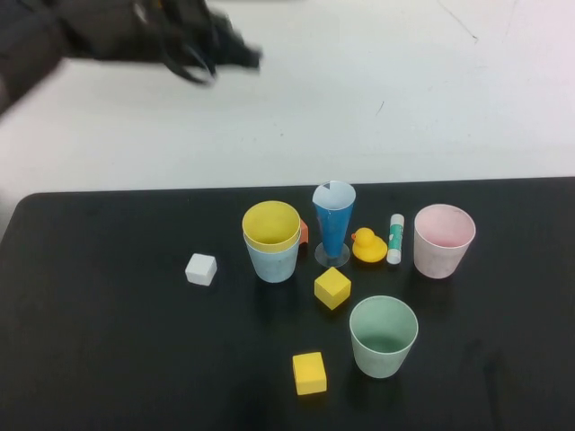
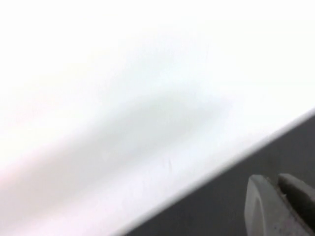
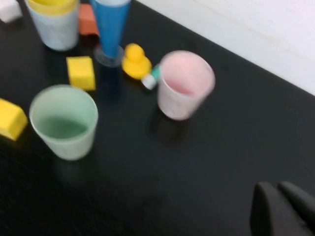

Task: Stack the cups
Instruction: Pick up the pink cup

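The left pincer (image 1: 238, 56) hangs blurred over the white surface beyond the black bench (image 1: 108, 359), its tips together and holding nothing. The right pincer (image 3: 283, 209) shows only in its own wrist view, closed and empty, above bare bench short of the pink cup.

Nearest stands the mint green cup (image 1: 384, 336), upright and empty, with a yellow cube (image 1: 309, 373) just beside it. Farther back the yellow cup (image 1: 271, 225) sits nested inside the light blue cup (image 1: 274, 260). The pale pink cup (image 1: 443, 240) stands upright and empty, well apart from that pair. Between them are a tall blue cone glass (image 1: 332, 224), a rubber duck (image 1: 367, 246) and a glue stick (image 1: 395, 238); its label cannot be read.
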`<state>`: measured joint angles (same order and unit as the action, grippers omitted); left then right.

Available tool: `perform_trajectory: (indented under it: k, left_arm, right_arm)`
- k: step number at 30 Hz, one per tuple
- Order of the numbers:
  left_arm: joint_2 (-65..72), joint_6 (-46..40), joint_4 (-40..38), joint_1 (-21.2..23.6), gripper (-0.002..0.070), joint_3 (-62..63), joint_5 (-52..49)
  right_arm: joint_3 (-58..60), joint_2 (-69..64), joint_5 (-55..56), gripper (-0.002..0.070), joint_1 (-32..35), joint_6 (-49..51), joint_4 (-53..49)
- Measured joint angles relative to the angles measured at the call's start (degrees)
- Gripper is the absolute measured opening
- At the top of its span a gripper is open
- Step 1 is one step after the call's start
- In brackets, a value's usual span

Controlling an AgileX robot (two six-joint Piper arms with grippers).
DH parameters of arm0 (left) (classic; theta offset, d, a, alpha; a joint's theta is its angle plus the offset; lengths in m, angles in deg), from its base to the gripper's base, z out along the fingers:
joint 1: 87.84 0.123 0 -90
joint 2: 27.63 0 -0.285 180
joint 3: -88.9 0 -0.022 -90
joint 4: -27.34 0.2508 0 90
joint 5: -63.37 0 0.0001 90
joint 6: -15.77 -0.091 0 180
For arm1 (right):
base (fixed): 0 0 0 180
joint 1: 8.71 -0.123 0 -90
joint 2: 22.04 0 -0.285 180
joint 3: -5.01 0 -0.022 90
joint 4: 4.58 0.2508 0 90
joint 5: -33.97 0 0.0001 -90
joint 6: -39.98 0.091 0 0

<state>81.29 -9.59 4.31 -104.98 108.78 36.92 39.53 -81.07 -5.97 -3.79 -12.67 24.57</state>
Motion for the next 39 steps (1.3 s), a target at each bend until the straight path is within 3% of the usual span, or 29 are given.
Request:
perform_trajectory:
  k: [3,6,14,17,26,32,35,39]
  left_arm:
    - [-6.0,-0.3,0.0,0.0,0.0003,-1.1,1.1]
    - [-12.8,-0.7,0.0,0.0,0.0003,-5.2,2.6]
    - [-30.0,-1.2,1.0,0.0,0.0002,-25.1,8.5]
    - [-36.4,-2.0,3.1,0.0,0.0002,-33.2,11.0]
    - [-51.4,-2.7,5.1,0.0,0.0002,-51.8,13.5]
    - [-57.1,-2.8,5.9,0.0,0.0002,-56.7,15.0]
    - [-59.4,-2.9,5.9,0.0,0.0002,-57.1,15.6]
    - [-61.0,-2.9,5.9,0.0,0.0002,-57.1,15.7]
  right_arm:
    - [-4.9,-9.2,0.6,0.0003,0.0,-5.9,5.6]
    - [-9.2,-18.9,1.0,0.0064,0.0,-11.7,11.6]
    - [-22.2,-40.5,1.4,0.0428,-2.7,-18.0,15.8]
    - [-26.4,-47.8,1.5,0.0484,-4.7,-18.7,15.9]
    - [-38.5,-66.1,6.6,0.0502,-8.1,-19.7,13.9]
    - [-44.2,-73.5,7.4,0.0489,-8.1,-18.2,11.6]
    - [-45.9,-75.7,7.6,0.0420,-8.1,-16.0,10.6]
    - [-46.6,-76.7,7.3,0.0229,-8.1,-15.2,10.3]
